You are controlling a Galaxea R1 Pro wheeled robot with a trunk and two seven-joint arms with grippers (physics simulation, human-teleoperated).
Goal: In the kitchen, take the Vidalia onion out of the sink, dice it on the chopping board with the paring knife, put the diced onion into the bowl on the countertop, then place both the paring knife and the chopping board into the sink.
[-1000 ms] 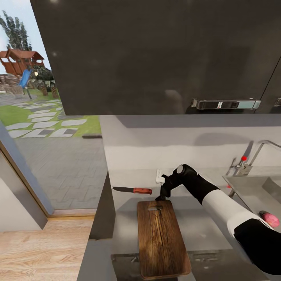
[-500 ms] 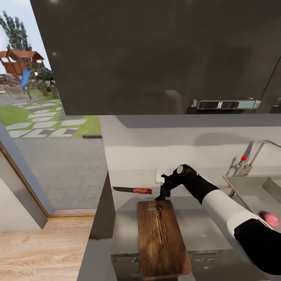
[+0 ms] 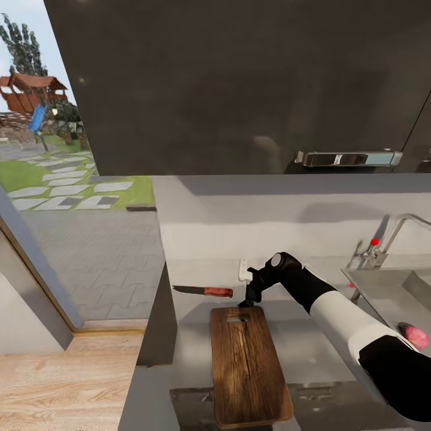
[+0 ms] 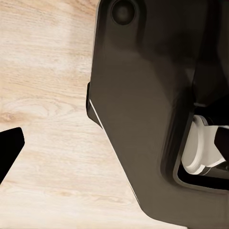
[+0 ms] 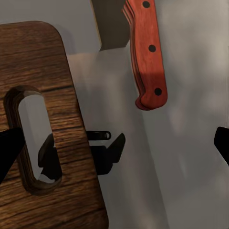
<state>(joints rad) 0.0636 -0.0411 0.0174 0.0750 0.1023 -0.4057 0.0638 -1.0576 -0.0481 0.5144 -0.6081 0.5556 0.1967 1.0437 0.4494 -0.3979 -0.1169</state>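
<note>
From the head camera I have my right arm reaching forward over the counter (image 3: 311, 353), its right claw (image 3: 245, 303) pointing down at the far end of the chopping board (image 3: 248, 365), right by the slot-shaped handle hole (image 3: 238, 319). Through the right wrist camera I see the claw's two dark fingertips (image 5: 9, 148) at opposite edges of the frame, spread wide apart, with nothing between them but the counter surface and the board's corner; it holds nothing. Its shadow falls across the board's edge beside the slot.

The paring knife (image 3: 203, 291) lies flat on the counter just beyond the board's far left corner, apart from the board, red handle toward the claw and dark blade pointing away to the left. In the wrist camera the handle (image 5: 145, 52) with its three rivets sits close to the claw's open span but not between the fingers.

The board lies lengthwise, its near end toward me.

Off to my right, the Vidalia onion (image 3: 414, 336) rests inside the sink (image 3: 383, 287), partly hidden behind my right forearm. The chrome tap (image 3: 398, 230) with its red knob (image 3: 374, 242) stands at the sink's back.

The left wrist camera gives me pale wooden floor (image 4: 43, 95) and the robot's dark body (image 4: 143, 105); both dark tips of the left claw (image 4: 9, 148) show at opposite frame edges, and that claw is wide open.
</note>
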